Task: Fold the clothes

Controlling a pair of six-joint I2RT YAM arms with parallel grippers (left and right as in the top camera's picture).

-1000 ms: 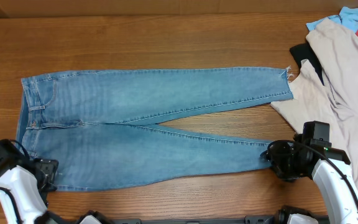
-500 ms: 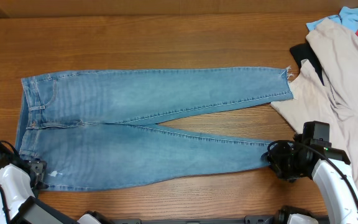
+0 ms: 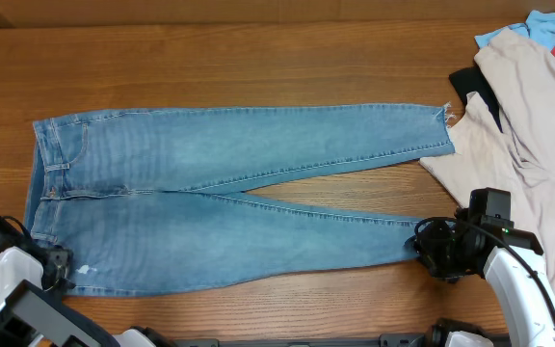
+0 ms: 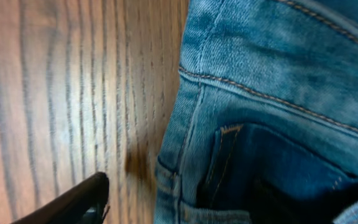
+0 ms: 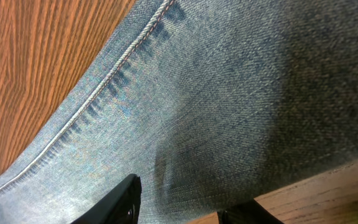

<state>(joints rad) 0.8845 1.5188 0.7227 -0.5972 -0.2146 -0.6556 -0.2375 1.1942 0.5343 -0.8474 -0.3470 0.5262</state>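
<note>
Moved: left gripper (image 3: 58, 268) has slid left, off the jeans (image 3: 239, 154), to the waist corner.
Its jaws stand wide, straddling the waistband edge. The right gripper (image 3: 430, 249) is half-open over the near-leg hem, grip unclear. The jeans lie flat on the table (image 3: 258, 67).

The place looks like a robotics lab with a cloth-handling station. A bare wood-grain bench (image 3: 258, 67) is filmed from above. A white left arm (image 3: 13, 289) and right arm (image 3: 518, 284) stand at its near edge. Jeans (image 3: 239, 154) lie spread flat, with a heap of garments (image 3: 538, 106) at one end.
</note>
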